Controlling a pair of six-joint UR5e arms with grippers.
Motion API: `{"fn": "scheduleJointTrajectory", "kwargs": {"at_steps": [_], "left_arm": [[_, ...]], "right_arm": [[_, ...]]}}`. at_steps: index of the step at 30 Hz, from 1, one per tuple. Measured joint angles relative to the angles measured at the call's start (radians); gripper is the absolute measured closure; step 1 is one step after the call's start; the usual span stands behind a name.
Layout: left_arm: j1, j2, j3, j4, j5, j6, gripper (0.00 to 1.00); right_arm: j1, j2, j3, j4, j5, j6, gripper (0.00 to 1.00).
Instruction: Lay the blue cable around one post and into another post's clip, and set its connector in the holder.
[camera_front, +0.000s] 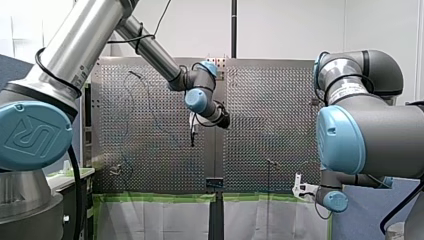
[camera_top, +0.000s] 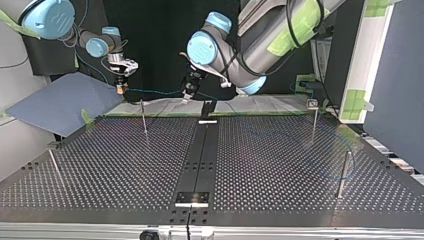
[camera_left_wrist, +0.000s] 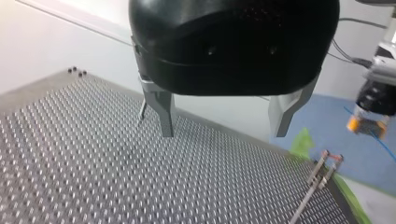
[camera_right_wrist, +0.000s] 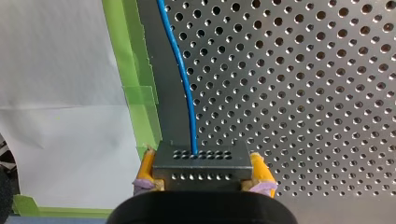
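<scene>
My right gripper (camera_right_wrist: 201, 186) is shut on the grey connector block (camera_right_wrist: 201, 165), its yellow pads (camera_right_wrist: 259, 170) pressing both sides. The blue cable (camera_right_wrist: 184, 79) runs ahead from the block over the perforated table's edge. In the top view my right gripper (camera_top: 120, 89) hangs beyond the table's far edge, at the left, and the blue cable (camera_top: 152, 91) stretches from it toward my left gripper (camera_top: 187, 94). My left gripper (camera_left_wrist: 223, 133) is open above the table with nothing between its metal fingers (camera_left_wrist: 163, 116). A black holder (camera_top: 207, 107) stands at the far end of the centre rail.
Thin posts stand on the table: one (camera_top: 143, 117) near my right gripper, one with a clip (camera_top: 314, 117) at the far right, another (camera_top: 343, 172) nearer at the right, and one (camera_top: 54, 167) at the left. Green tape (camera_right_wrist: 135, 93) lines the table edge.
</scene>
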Motion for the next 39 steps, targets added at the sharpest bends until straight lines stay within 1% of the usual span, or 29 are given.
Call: {"fn": "scheduleJointTrajectory", "kwargs": {"at_steps": [3, 7, 9, 13, 16, 20, 28, 33, 39], "left_arm": [[-0.025, -0.025, 0.012, 0.024, 0.003, -0.022, 0.00], [-0.051, -0.056, -0.003, 0.056, -0.006, -0.044, 0.00], [-0.050, -0.070, -0.014, 0.070, -0.009, -0.050, 0.00], [-0.019, -0.112, -0.055, 0.111, 0.004, -0.070, 0.00], [0.010, -0.145, -0.085, 0.145, 0.009, -0.057, 0.00], [0.025, -0.181, -0.096, 0.181, 0.012, -0.028, 0.00], [0.011, -0.244, -0.069, 0.244, 0.035, 0.010, 0.00], [0.001, -0.284, -0.051, 0.284, 0.039, 0.010, 0.00], [-0.006, -0.333, -0.007, 0.333, 0.044, 0.013, 0.00]], "right_arm": [[0.000, 0.000, 0.000, 0.001, 0.000, 0.000, 1.00], [-0.002, 0.000, 0.000, 0.001, 0.001, 0.000, 1.00], [-0.003, 0.001, 0.000, 0.001, 0.001, 0.000, 1.00], [-0.004, 0.001, 0.000, 0.001, 0.001, 0.000, 1.00], [-0.003, 0.001, 0.000, 0.000, 0.000, 0.000, 1.00], [-0.002, 0.001, 0.000, 0.000, -0.001, 0.000, 1.00], [-0.004, 0.001, 0.000, 0.000, 0.000, 0.000, 1.00], [-0.004, 0.001, 0.000, 0.000, 0.000, 0.000, 1.00], [-0.004, 0.001, 0.000, -0.002, 0.000, 0.002, 1.00]]}}
